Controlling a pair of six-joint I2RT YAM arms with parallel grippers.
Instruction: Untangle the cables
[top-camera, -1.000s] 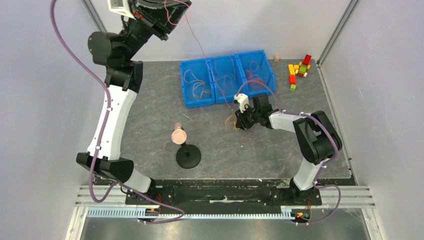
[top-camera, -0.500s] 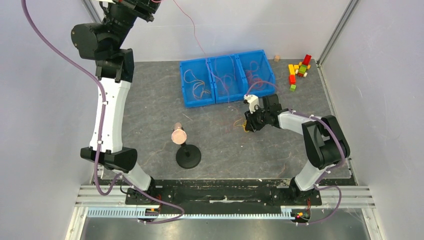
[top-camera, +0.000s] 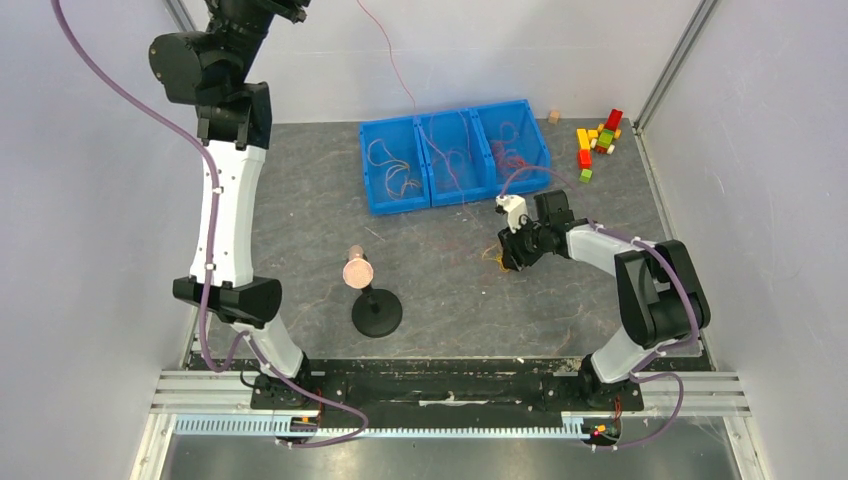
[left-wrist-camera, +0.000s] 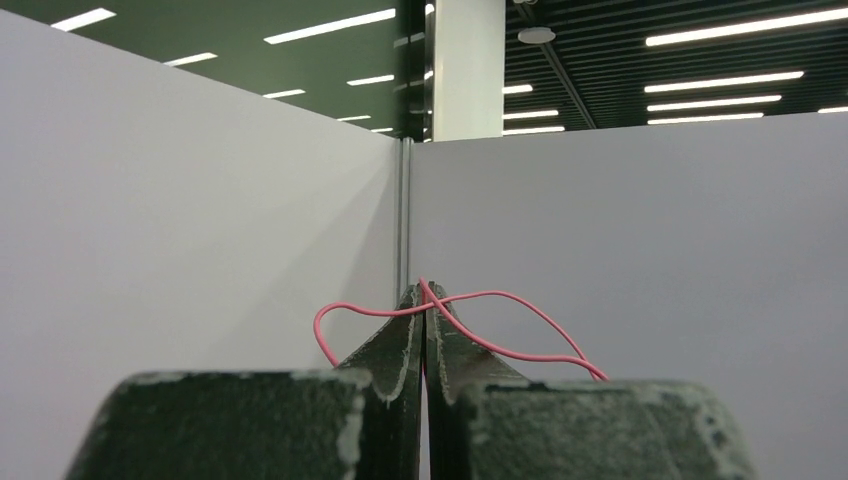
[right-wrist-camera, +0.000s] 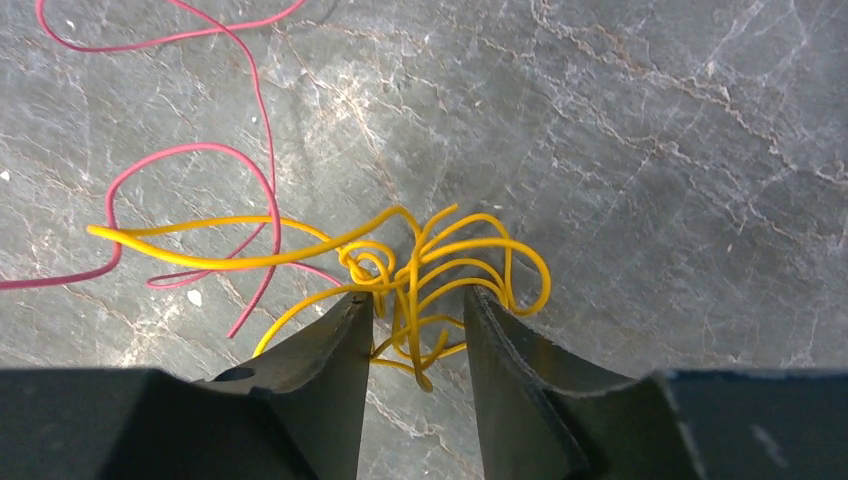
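Observation:
My left gripper (left-wrist-camera: 425, 300) is shut on a red-pink cable (left-wrist-camera: 520, 350), held high against the white walls; it is past the top edge of the top view. That cable (top-camera: 395, 70) hangs down toward the blue bins. It ends in loops on the mat (right-wrist-camera: 190, 150). My right gripper (right-wrist-camera: 418, 300) is open and low over the mat, its jaws on either side of a yellow tangle (right-wrist-camera: 440, 250). In the top view the right gripper (top-camera: 510, 255) sits right of centre with the yellow tangle (top-camera: 490, 256) at its tip.
Three joined blue bins (top-camera: 385, 205) with sorted cables stand at the back. A black stand (top-camera: 377, 312) with a round pink top is near the front centre. Coloured blocks (top-camera: 598, 140) lie at the back right. White walls enclose the mat.
My left arm has risen a little, still holding the red-pink cable above the top view. My right gripper has shifted right and slightly nearer along the mat, the yellow tangle still at its tip.

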